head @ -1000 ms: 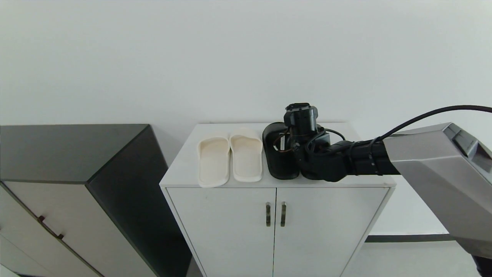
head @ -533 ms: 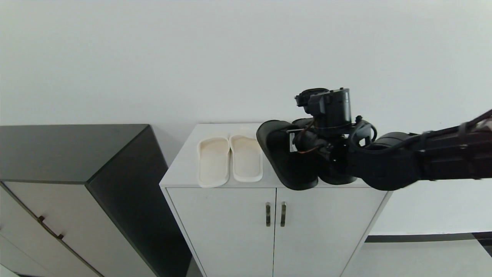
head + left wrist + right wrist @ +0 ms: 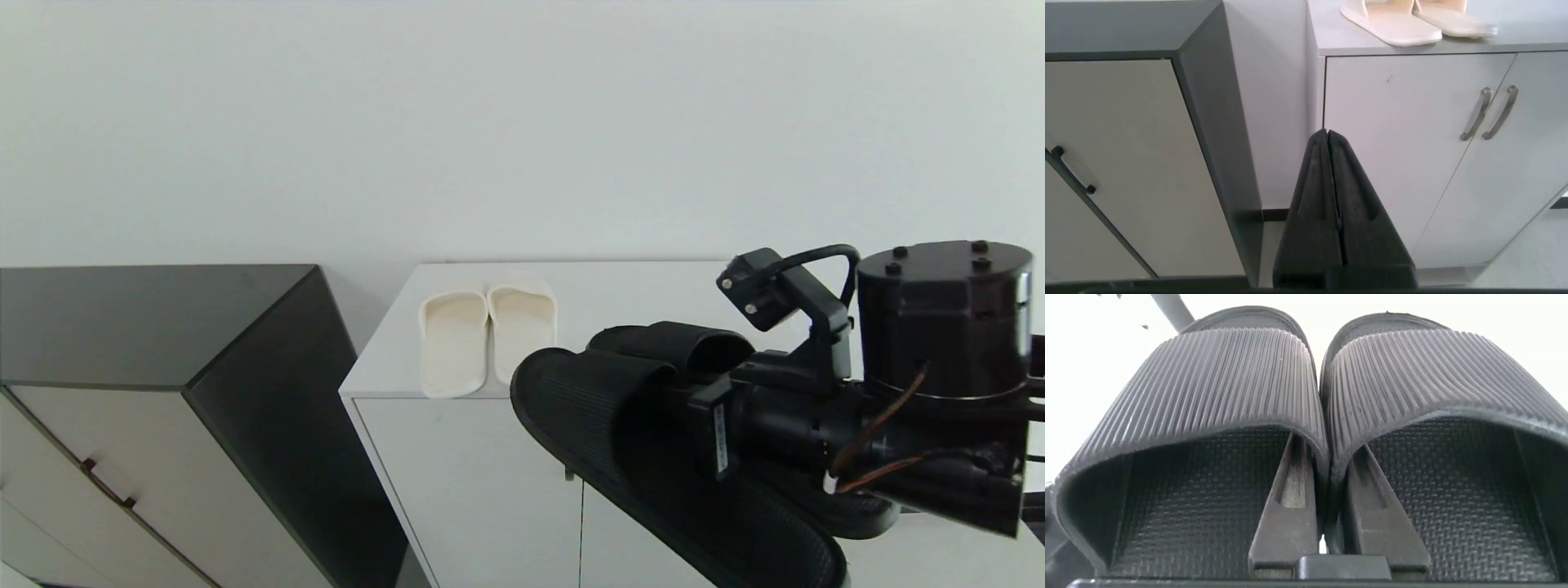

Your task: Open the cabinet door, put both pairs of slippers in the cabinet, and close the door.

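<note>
Right gripper (image 3: 1327,457) clamping black slippers (image 3: 604,408) by inner edges, held before white cabinet (image 3: 473,490)

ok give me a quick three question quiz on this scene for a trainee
1. True or false: the doors of the white two-door cabinet stand open.
2. Pick one: the right gripper is shut on A) the pair of black ribbed rubber slippers, B) a door handle, C) nothing.
3. Fill the gap: the pair of cream moulded slippers lies on the cabinet's ____.
Key: 1 false; 2 A; 3 top.
</note>
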